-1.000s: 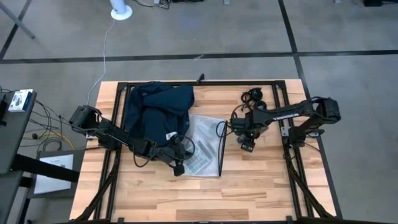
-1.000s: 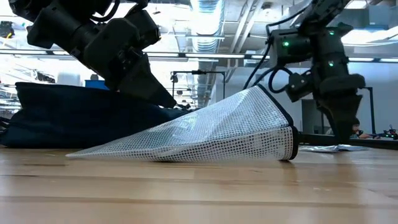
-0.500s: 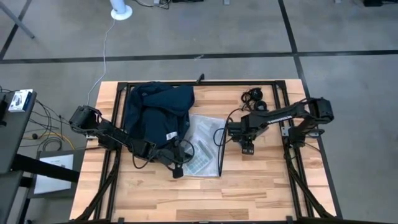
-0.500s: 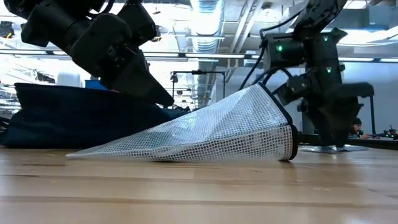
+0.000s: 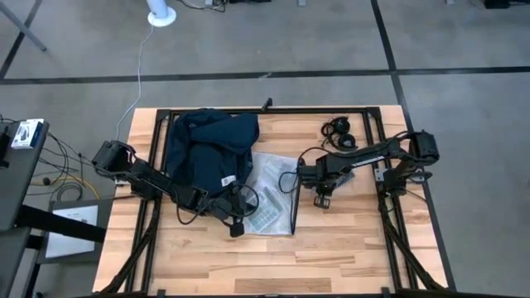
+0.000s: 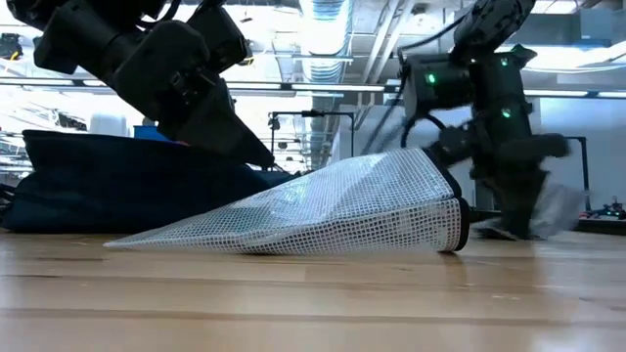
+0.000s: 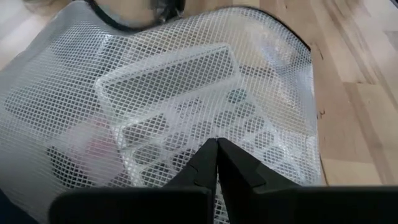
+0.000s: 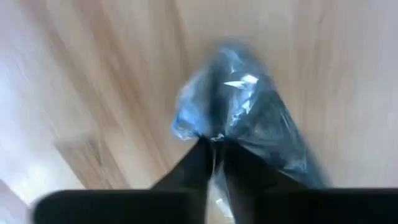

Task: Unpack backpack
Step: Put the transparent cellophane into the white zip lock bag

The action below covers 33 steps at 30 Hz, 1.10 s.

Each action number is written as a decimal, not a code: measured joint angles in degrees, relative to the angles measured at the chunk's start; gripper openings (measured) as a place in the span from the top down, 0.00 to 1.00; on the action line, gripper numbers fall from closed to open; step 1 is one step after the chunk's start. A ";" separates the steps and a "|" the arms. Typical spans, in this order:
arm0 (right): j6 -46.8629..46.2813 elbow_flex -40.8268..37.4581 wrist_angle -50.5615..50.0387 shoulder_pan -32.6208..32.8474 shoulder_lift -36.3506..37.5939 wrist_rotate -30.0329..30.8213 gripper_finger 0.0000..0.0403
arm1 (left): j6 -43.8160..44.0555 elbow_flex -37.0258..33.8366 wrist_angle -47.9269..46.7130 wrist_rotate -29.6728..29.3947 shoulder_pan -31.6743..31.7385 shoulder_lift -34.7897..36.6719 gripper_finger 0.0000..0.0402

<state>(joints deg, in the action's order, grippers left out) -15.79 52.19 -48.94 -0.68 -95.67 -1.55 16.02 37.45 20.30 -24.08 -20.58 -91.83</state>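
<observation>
— Navy fabric, slumped and rounded: is that the backpack (image 5: 205, 151)?

— Yes. It lies on the far left part of the wooden surface (image 5: 348, 248), its small white logo facing up. In the low view it shows as a dark mound (image 6: 117, 191) behind everything else.

— What sits next to it?

— A white mesh pouch (image 5: 272, 194), touching the backpack's right edge and spreading toward the middle of the surface. Its black-trimmed edge faces right. From the low camera it reads as a flattened cone (image 6: 323, 210), wide end to the right. Through the mesh, the left wrist view shows what looks like a white calculator with a long window and round buttons (image 7: 205, 134).

— And the left end effector?

— The left end effector (image 5: 238, 224) is at the near corner of the backpack, on the pouch's left edge. In its wrist view its two dark fingers (image 7: 205, 165) are pressed together, over the mesh; whether they pinch any mesh I cannot tell.

— The right one?

— The right end effector (image 5: 320, 199) is just right of the pouch, low over the surface. Its fingers (image 8: 200, 163) are clamped on a crinkly clear plastic bag (image 8: 249, 124) with something dark inside.

— Anything else?

— A small black coil of cable (image 5: 339, 128) near the far right edge, well apart from the rest.
</observation>
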 joint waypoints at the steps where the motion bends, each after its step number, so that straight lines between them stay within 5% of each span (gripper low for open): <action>1: -2.49 0.70 0.02 0.31 1.03 0.23 0.97 | 0.15 0.00 0.02 0.00 0.01 0.00 1.00; 9: -16.79 2.51 0.78 5.80 11.16 1.07 1.00 | 1.34 0.00 0.04 0.00 0.02 0.00 1.00; 19: 4.26 4.39 12.83 20.16 3.09 6.64 1.00 | 1.34 0.00 0.09 -0.02 0.02 0.00 1.00; 27: 22.17 12.12 6.06 28.15 -1.61 16.08 1.00 | 2.51 0.00 0.15 -0.04 0.02 0.00 1.00; 33: 22.07 14.92 2.72 29.35 -2.17 25.20 1.00 | 4.04 0.00 0.06 -0.02 0.00 0.00 1.00</action>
<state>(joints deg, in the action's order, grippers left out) 6.28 67.11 -46.22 28.67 -97.84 23.65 20.06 37.45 20.36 -24.10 -20.58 -91.83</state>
